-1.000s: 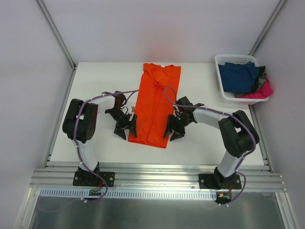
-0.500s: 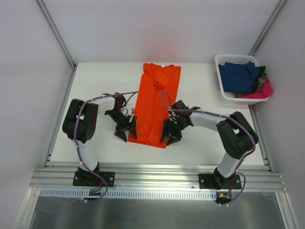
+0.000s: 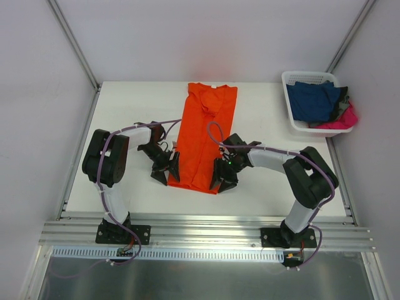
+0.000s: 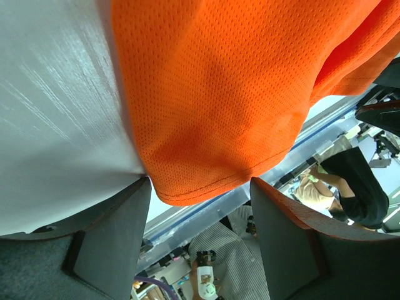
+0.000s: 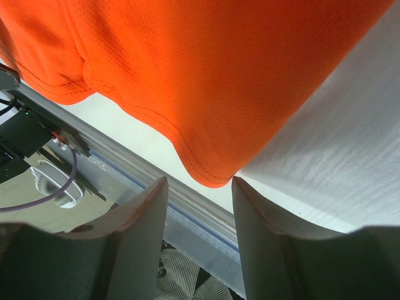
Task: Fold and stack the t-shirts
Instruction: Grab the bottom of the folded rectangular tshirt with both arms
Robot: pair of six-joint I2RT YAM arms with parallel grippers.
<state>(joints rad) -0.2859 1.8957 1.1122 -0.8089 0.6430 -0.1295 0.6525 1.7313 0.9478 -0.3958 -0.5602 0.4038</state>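
The left tool sits low on the worktop at the near left corner of the orange t-shirt. Its fingers stand well apart, and the stitched hem corner lies in the gap between them without being pinched. The right tool is at the near right corner of the same shirt, its fingers also apart, though less widely, with the rounded hem corner just between the tips and not clamped.

There are two tools, one orange shirt on the worktop and one white basket at the far right. The basket holds one navy t-shirt, one black t-shirt and one pink t-shirt, all bunched up.

The orange shirt lies flat in the middle of the worktop as a long narrow strip, sides folded in, collar at the far end and hem toward the arms. Close up, its cloth is a fine mesh of tiny holes
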